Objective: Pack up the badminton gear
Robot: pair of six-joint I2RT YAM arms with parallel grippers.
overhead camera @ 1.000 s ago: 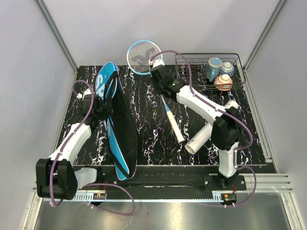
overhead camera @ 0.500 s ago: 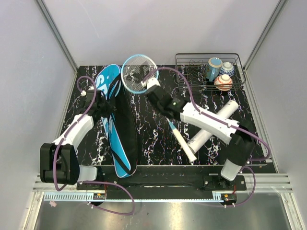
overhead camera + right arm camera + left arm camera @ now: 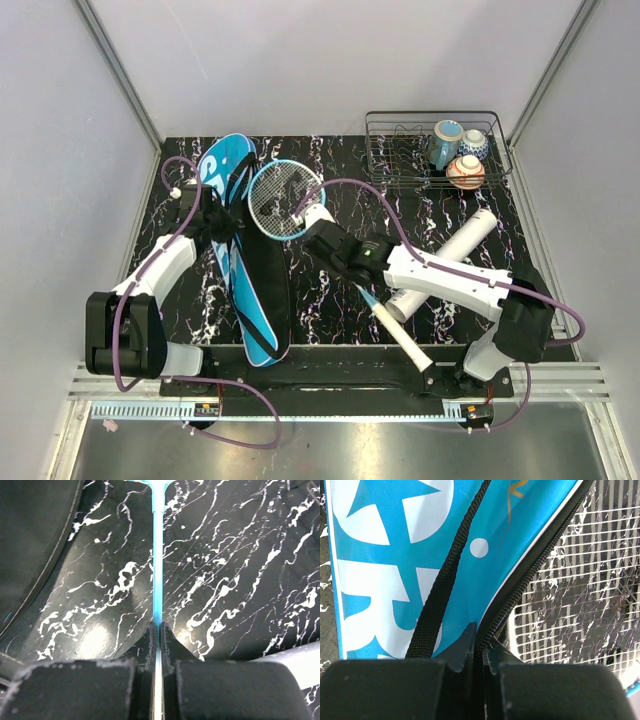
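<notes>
The teal "SPORT" racket bag (image 3: 240, 260) lies lengthwise at the left. My left gripper (image 3: 217, 222) is shut on its zipper edge (image 3: 530, 575); the teal panel (image 3: 395, 555) fills much of the left wrist view. My right gripper (image 3: 325, 235) is shut on the blue shaft (image 3: 158, 555) of a blue-framed racket. The racket's head (image 3: 283, 198) lies against the bag's upper right edge, and its strings (image 3: 580, 580) show beside the zipper. Its white handle (image 3: 402, 342) points to the front edge. The long white tube (image 3: 447, 258) lies diagonally at the right. No second racket or shuttlecocks show.
The black wire rack (image 3: 400, 150) stands at the back right with three ceramic cups (image 3: 458, 150) in it. The bag's dark side (image 3: 35, 540) is at the left of the right wrist view, the tube (image 3: 300, 655) at its lower right. Grey walls enclose the table.
My right arm has carried the racket from the back centre nearer, bringing the head to the bag's edge; the handle moved toward the front edge. My left gripper stays on the bag.
</notes>
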